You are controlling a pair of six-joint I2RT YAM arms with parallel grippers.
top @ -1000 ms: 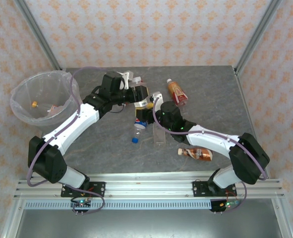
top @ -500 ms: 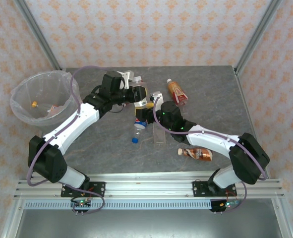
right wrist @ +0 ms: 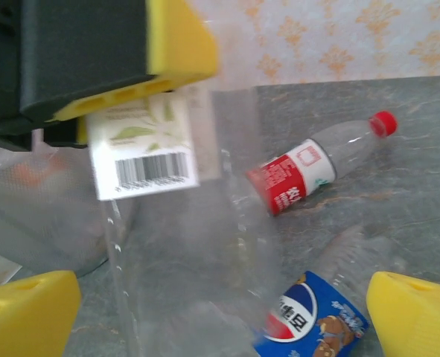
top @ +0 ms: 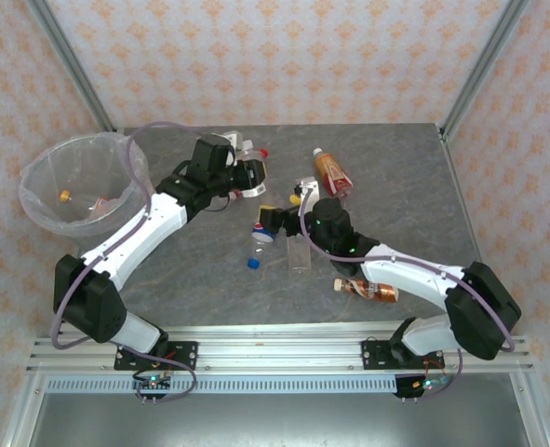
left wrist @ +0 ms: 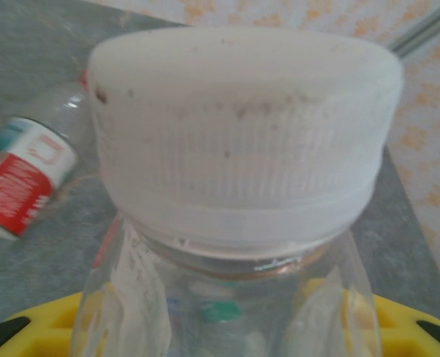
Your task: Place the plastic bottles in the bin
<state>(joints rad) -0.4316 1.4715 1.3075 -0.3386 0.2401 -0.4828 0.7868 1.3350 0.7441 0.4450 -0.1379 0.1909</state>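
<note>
My left gripper (top: 248,177) is shut on a clear plastic bottle (top: 248,189). Its white cap (left wrist: 242,134) looms close in the left wrist view, the neck between the yellow fingers (left wrist: 26,331). In the right wrist view that bottle's barcode label (right wrist: 145,156) hangs below the left gripper (right wrist: 93,52). My right gripper (top: 284,207) stands open just right of it, nothing gripped. A red-labelled bottle (right wrist: 309,171) and a blue-labelled bottle (right wrist: 316,320) lie on the table. The bin (top: 42,177) sits at the far left, holding some items.
An orange-labelled bottle (top: 330,172) lies at the back right. A brown bottle (top: 368,289) lies near the right arm's forearm. A clear bottle (top: 298,253) and the blue-labelled bottle with its blue cap (top: 252,264) on rest mid-table. Metal frame posts rise at the table's back corners.
The right gripper opened, let go of the clear bottle and drew back to the right. The left gripper closed on that bottle and shifted left with it.
</note>
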